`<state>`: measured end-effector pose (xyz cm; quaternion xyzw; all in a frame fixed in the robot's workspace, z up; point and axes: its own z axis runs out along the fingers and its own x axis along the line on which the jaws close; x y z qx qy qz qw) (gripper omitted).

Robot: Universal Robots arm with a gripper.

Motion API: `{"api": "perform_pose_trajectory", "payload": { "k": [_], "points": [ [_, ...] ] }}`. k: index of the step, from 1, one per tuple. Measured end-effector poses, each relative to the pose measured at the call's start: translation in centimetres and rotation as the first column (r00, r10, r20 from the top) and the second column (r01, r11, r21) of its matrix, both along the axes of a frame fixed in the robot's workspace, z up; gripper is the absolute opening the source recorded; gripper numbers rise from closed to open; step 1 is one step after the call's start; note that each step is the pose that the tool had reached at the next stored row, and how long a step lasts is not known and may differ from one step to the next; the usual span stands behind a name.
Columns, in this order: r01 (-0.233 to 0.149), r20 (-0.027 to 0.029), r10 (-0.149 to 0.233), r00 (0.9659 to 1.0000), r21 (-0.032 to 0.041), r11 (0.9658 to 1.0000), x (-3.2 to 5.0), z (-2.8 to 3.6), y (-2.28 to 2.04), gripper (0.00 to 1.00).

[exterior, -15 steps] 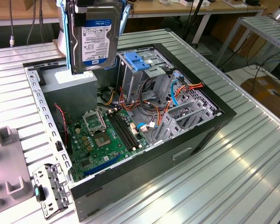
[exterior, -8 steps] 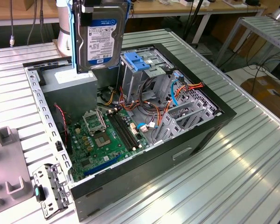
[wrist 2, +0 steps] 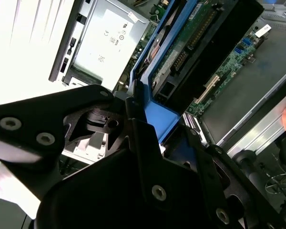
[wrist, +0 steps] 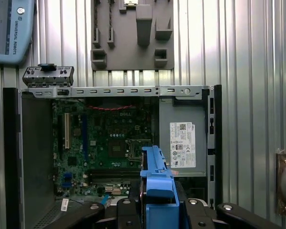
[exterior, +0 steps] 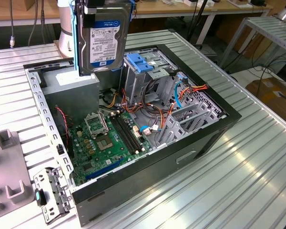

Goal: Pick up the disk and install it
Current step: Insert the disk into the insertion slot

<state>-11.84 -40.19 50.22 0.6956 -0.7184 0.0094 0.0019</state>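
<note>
Starting at the exterior view's left: a grey fixture plate (exterior: 7, 162) on the ribbed metal table (exterior: 257, 162), with a loose metal bracket (exterior: 50, 195) just beside the open computer case (exterior: 35, 90). Further along, hanging over the case near the grey power box (exterior: 71, 86): the disk (exterior: 105, 40), upright, label facing out, blue rails down its sides, clear of everything beneath. Gripped at the top edge by the pincer (exterior: 105, 6), closed on the disk; in the second wrist view, black fingers (wrist 2: 142, 143) pressed against the blue rail. Lower down and rightward, the green board (exterior: 107, 136), then a metal drive cage topped by a blue caddy (exterior: 139, 63), then orange cables (exterior: 193, 90) near the far wall. Judging from this: pickup done, with the disk off the table and up over the case; install not done, with the disk not yet seated in any bay.
</note>
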Motion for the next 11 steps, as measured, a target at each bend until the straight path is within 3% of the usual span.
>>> {"api": "perform_pose_trajectory", "payload": {
  "k": [11],
  "points": [
    [0.0, 0.0, 0.0, 1.0, 0.0, 1.0, 0.0, 0.0, -0.06, 0.37]
  ]
}}
